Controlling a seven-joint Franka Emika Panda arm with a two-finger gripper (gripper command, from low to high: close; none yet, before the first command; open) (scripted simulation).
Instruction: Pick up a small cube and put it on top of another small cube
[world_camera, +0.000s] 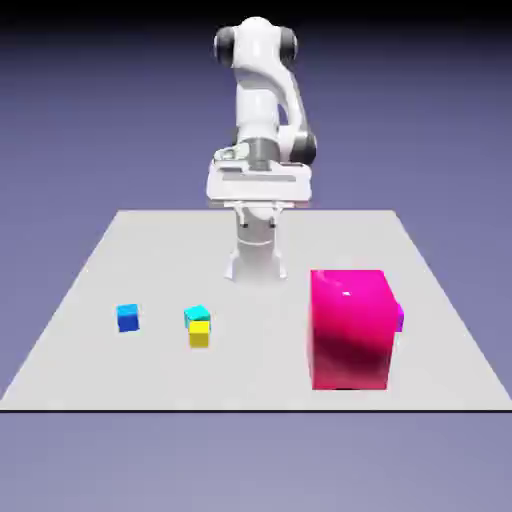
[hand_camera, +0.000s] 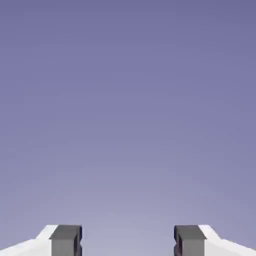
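Nothing's stacked yet. My gripper (hand_camera: 128, 241) is wide apart w/ nothing in it. Gotta grab 1 sm. cube, then stack.

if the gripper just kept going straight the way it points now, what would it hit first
Probably nothing: ahead of the open gripper the hand view shows only plain backdrop, no cube or table, though how far off that lies is unclear.
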